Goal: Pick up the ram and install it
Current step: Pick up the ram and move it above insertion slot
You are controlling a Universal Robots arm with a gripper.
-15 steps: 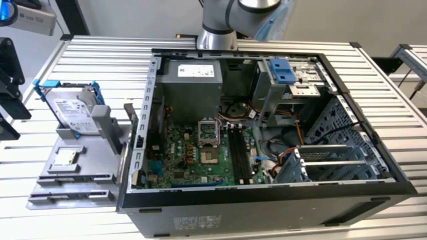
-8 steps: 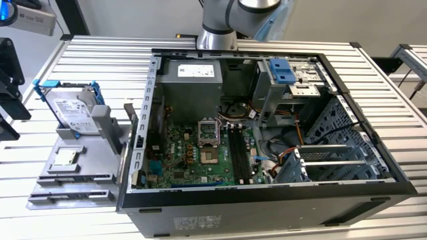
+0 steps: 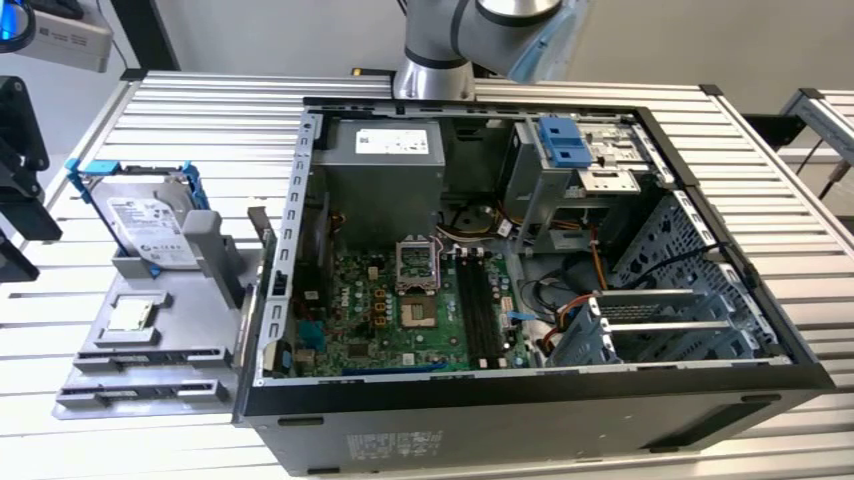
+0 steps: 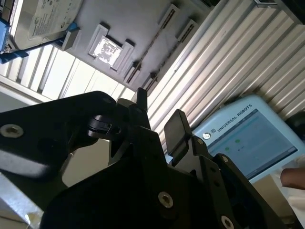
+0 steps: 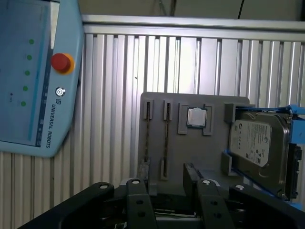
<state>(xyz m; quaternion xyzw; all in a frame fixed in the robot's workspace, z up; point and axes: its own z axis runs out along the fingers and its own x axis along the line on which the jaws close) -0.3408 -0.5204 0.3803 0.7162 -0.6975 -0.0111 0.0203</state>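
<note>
The ram (image 5: pixel 167 138) is a thin dark strip seen edge-on, standing in the grey tray's (image 5: pixel 214 143) slot nearest the small square chip (image 5: pixel 196 117). The second wrist view shows the ram (image 4: pixel 153 43) as a thin line on the same tray (image 4: pixel 138 19). My gripper (image 5: pixel 167 187) hovers well above the tray's slot end, open, with nothing between its fingers (image 4: pixel 177 123). In the exterior view, the open computer case holds the green motherboard (image 3: pixel 400 310) with its black slots (image 3: pixel 478 305), and the tray (image 3: pixel 187 310) lies to the exterior view's left of the case.
A silver hard drive in a blue frame (image 5: pixel 259 143) leans on the tray beside the chip. A teach pendant (image 5: pixel 33 76) lies on the slatted metal table (image 3: pixel 200 120), with a hand (image 4: pixel 293 179) next to it. The arm's base (image 3: pixel 434 50) stands behind the case.
</note>
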